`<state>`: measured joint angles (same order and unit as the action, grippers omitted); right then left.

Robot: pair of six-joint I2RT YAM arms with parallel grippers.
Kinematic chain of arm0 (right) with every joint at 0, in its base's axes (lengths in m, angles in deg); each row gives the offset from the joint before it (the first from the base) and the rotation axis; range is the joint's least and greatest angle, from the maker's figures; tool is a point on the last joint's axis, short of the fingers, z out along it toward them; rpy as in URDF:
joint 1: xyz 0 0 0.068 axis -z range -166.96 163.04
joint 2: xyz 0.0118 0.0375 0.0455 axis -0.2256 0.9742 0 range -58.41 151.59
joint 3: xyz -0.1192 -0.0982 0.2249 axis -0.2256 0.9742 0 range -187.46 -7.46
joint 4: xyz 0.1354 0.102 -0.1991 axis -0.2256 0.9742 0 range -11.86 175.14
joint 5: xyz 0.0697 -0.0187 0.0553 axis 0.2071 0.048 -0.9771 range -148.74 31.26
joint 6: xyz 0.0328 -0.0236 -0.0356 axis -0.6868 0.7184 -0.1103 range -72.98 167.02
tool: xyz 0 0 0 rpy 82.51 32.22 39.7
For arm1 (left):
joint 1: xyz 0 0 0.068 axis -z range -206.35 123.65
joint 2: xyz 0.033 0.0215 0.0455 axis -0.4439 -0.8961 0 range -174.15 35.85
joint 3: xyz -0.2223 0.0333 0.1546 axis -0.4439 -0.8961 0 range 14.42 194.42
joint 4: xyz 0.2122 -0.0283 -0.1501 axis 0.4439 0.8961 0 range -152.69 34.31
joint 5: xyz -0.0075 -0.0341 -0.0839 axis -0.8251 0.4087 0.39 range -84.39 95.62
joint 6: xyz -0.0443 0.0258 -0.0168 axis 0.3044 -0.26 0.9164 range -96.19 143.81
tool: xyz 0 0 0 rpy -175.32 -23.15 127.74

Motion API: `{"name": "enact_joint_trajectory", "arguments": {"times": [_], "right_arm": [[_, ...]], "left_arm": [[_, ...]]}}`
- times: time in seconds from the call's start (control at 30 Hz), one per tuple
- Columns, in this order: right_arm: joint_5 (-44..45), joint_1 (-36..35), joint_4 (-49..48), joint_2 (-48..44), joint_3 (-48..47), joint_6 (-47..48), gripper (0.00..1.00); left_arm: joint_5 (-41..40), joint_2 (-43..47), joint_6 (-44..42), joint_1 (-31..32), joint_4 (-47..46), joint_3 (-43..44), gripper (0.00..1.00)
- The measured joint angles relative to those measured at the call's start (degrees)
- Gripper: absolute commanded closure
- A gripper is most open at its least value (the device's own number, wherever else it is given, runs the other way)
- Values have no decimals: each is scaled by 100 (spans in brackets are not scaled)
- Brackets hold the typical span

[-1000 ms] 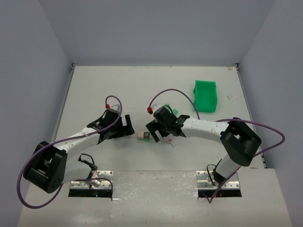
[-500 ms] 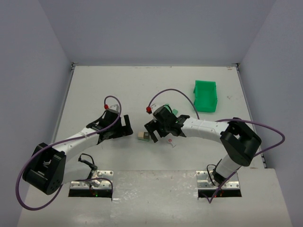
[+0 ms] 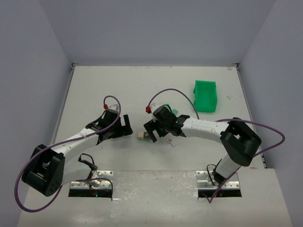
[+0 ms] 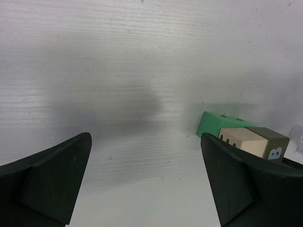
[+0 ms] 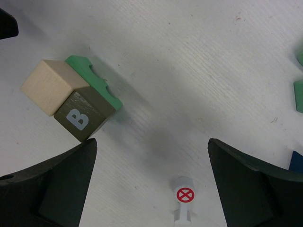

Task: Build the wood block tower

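Two wooden cubes (image 5: 49, 85), one tan and one olive marked B (image 5: 78, 118), touch a light green block (image 5: 97, 82) on the white table. In the top view this group (image 3: 142, 136) lies between both grippers. My right gripper (image 5: 151, 144) hovers open just beside the cubes with nothing between its fingers. My left gripper (image 4: 146, 142) is open too, over bare table, and the cubes (image 4: 241, 141) and green block (image 4: 210, 124) sit by its right finger (image 4: 236, 189). More green blocks (image 5: 299, 94) and a dark blue piece (image 5: 297, 163) show at the right wrist view's edge.
A bright green plastic bin (image 3: 205, 96) stands at the back right. A small white peg with a red crossed circle (image 5: 183, 196) lies on the table between my right fingers. Green blocks (image 3: 173, 111) peek out behind my right wrist. Purple cables loop over both arms.
Both grippers have drifted slightly to the left. Their jaws stay open and the blocks have not moved.
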<state>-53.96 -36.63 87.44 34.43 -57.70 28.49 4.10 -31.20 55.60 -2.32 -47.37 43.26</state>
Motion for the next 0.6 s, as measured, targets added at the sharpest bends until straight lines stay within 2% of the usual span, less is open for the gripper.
{"name": "enact_joint_trajectory", "arguments": {"times": [0.6], "right_arm": [[-95, 0, -11, 58, 0, -22, 1]], "left_arm": [[-42, 68, 0, 0, 45, 7, 0]]}}
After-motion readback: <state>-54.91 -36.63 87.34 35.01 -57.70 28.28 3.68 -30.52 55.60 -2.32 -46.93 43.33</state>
